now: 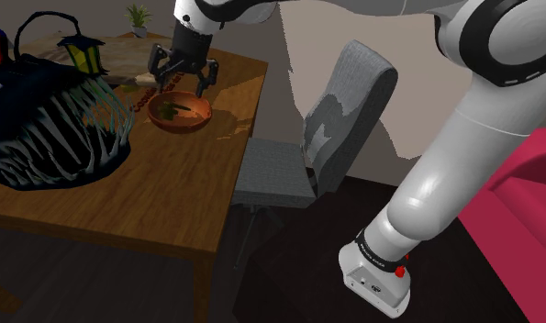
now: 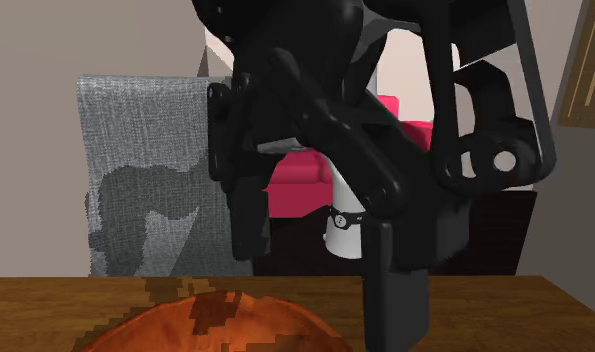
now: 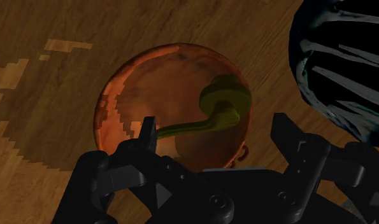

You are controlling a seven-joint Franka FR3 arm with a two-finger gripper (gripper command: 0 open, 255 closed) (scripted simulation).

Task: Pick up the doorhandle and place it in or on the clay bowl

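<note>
Wood-grain table (image 1: 170, 211) carries the work, with a grey chair (image 1: 326, 138) at about three o'clock from the clay bowl (image 1: 170, 127) in the shoulder view and a big dark ribbed object (image 1: 55, 128) at about nine o'clock. The olive doorhandle (image 3: 223, 105) lies inside the orange-brown bowl (image 3: 137, 83), its round plate toward the side nearest the ribbed object and its lever reaching across the bowl's floor. The gripper (image 1: 182, 84) hangs just above the bowl at its twelve o'clock rim, jaws spread wide with nothing between them; the fingers (image 3: 146, 137) clasp nothing, though in the wrist view the lever's tip runs in close to one fingertip, and whether they touch I cannot tell. Judging from this, the placing looks done and the risk lies in leaving. A sideways or low exit could snag that lever and flip the handle out, or nudge the rim and slide the light-looking bowl toward the table edge. Closing the jaws here might also catch the lever. A straight lift seems the safest call.
</note>
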